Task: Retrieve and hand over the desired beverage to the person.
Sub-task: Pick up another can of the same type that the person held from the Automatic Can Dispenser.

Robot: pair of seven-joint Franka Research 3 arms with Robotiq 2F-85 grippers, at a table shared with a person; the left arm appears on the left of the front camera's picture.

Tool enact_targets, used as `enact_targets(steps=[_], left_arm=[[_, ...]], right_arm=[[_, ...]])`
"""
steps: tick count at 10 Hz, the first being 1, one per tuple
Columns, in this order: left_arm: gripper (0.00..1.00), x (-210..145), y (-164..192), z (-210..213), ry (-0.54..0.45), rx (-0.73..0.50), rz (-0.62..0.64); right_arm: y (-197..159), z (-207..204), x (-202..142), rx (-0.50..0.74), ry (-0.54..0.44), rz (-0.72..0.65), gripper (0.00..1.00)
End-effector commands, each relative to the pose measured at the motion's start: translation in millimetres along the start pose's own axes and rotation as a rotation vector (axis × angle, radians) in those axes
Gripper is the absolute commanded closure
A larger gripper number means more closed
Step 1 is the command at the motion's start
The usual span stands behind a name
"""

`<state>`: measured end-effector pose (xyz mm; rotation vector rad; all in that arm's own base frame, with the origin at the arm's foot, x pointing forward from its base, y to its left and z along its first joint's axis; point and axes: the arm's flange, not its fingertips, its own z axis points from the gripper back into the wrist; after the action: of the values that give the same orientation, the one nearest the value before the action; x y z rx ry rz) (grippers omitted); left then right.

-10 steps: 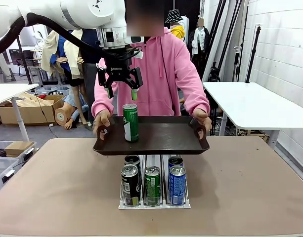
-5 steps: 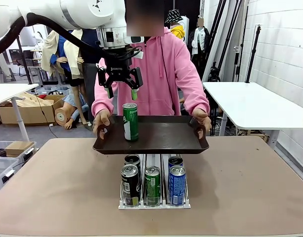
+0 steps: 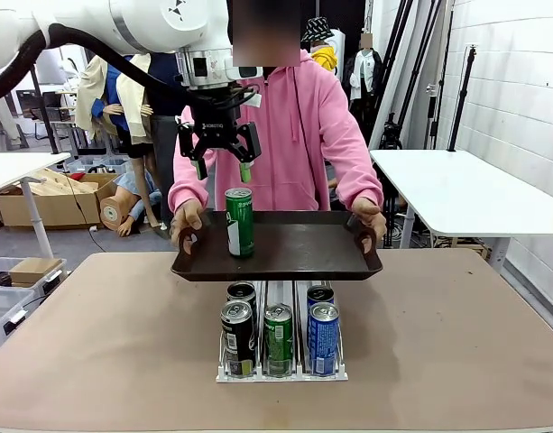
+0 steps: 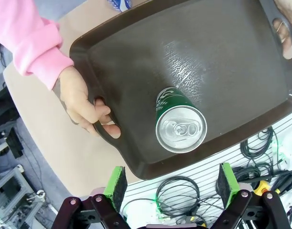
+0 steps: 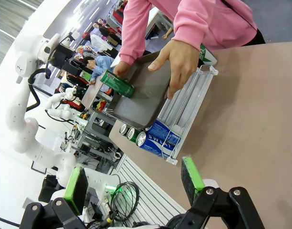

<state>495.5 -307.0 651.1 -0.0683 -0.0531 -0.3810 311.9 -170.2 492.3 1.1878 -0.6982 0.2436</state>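
Note:
The person [image 3: 294, 117] in a pink hooded sweatshirt holds a dark brown tray [image 3: 294, 257] by both handles over the table. A green can [image 3: 239, 222] stands upright on the tray's left part. My left gripper [image 3: 222, 169] hangs open straight above that can, apart from it. From the left wrist view the can's top [image 4: 180, 129] lies between and beyond the open gripper [image 4: 172, 183], and a hand [image 4: 81, 102] grips the tray's handle. My right gripper [image 5: 134, 183] is open and holds nothing, high over the table, looking at the tray [image 5: 146, 98] and can [image 5: 116, 84].
A clear can rack [image 3: 281, 356] sits on the table under the tray, with black, green and blue cans [image 3: 323, 336] in its lanes. The rack [image 5: 188, 107] lies ahead of the right gripper. A white table [image 3: 465, 194] stands at the right.
The person has raised the tray and can very slightly. My left gripper stays open in the same place above the can.

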Motion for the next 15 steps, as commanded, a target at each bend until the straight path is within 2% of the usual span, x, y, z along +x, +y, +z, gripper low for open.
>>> enact_targets(steps=[1, 4, 6, 8, 9, 11, 15], left_arm=[[0.00, -19, 41, 19, -0.028, -0.095, 0.088], [0.00, -54, 117, 30, -0.011, -0.262, 0.218], [0.00, -79, 178, 25, -0.002, -0.473, 0.258], [0.00, -124, 244, 21, -0.076, -0.720, 0.296], [0.00, -141, 265, 17, -0.108, -0.802, 0.301], [0.00, -178, 315, -15, -0.191, -1.001, 0.307], [0.00, -223, 381, -98, -0.347, -1.256, 0.387]], right_arm=[[0, 0, 0, 0.010, -0.002, 0.013, 0.00], [0, 0, 0, 0.010, -0.002, 0.013, 0.00], [0, 0, 0, 0.010, -0.002, 0.013, 0.00], [0, 0, 0, 0.010, -0.002, 0.013, 0.00], [0, 0, 0, 0.010, -0.002, 0.013, 0.00], [0, 0, 0, 0.010, -0.002, 0.013, 0.00], [0, 0, 0, 0.010, -0.002, 0.013, 0.00]])
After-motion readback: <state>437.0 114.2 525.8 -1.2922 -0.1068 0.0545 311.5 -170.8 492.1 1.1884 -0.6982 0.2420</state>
